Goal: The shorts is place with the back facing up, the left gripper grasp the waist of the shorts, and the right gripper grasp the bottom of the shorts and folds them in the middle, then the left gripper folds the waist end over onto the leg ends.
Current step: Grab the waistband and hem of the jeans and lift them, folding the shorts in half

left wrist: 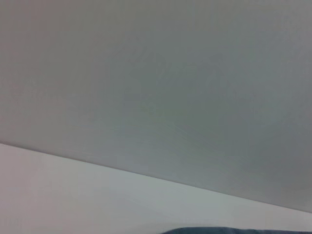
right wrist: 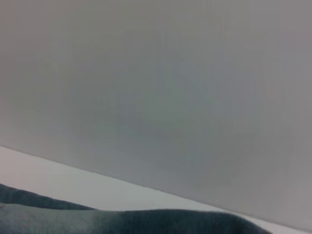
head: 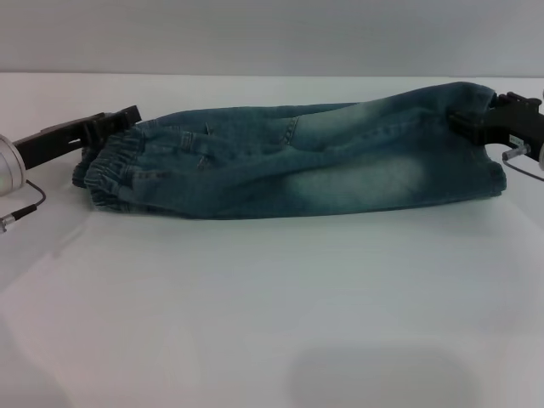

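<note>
We judge the lengthwise fold nearly done: the shorts (head: 297, 157) lie doubled across the white table (head: 272, 314). Our left gripper (head: 115, 123) is opening at the waist; our right gripper (head: 476, 126) is opening at the bottom of the shorts (head: 493, 174). The waist-over-legs fold remains.

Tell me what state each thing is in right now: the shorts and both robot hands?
Shorts: folded lengthwise, lying flat on the white table, elastic waist on the robot's left.
Left hand: at the waist end, touching the gathered band; grip unclear.
Right hand: at the leg end, against the denim; grip unclear.
</note>
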Controlling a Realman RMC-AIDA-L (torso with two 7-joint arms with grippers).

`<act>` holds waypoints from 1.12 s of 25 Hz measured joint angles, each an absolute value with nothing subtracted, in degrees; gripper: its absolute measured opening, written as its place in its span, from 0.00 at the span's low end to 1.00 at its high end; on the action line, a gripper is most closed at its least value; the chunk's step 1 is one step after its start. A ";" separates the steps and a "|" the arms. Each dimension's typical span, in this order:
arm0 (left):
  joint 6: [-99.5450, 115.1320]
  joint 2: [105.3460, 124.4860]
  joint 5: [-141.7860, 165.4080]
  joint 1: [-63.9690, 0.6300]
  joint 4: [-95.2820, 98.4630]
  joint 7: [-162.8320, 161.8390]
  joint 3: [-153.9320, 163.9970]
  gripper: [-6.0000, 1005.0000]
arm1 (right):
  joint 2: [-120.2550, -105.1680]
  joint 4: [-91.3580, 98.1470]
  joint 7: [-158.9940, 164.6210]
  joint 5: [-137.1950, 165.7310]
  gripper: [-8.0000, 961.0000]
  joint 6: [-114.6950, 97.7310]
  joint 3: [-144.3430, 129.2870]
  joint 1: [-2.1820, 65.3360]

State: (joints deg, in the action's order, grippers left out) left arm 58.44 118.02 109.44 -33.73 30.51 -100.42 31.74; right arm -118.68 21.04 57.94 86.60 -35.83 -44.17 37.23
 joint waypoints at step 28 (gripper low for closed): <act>73.88 115.98 108.84 -28.96 41.67 -107.13 33.41 0.80 | -118.82 45.80 97.02 103.21 0.67 -54.60 -50.61 25.14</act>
State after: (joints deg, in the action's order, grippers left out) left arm 73.88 115.98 108.84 -28.96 41.67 -107.13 33.41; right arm -118.82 45.80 97.02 103.21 -54.60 -50.61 25.14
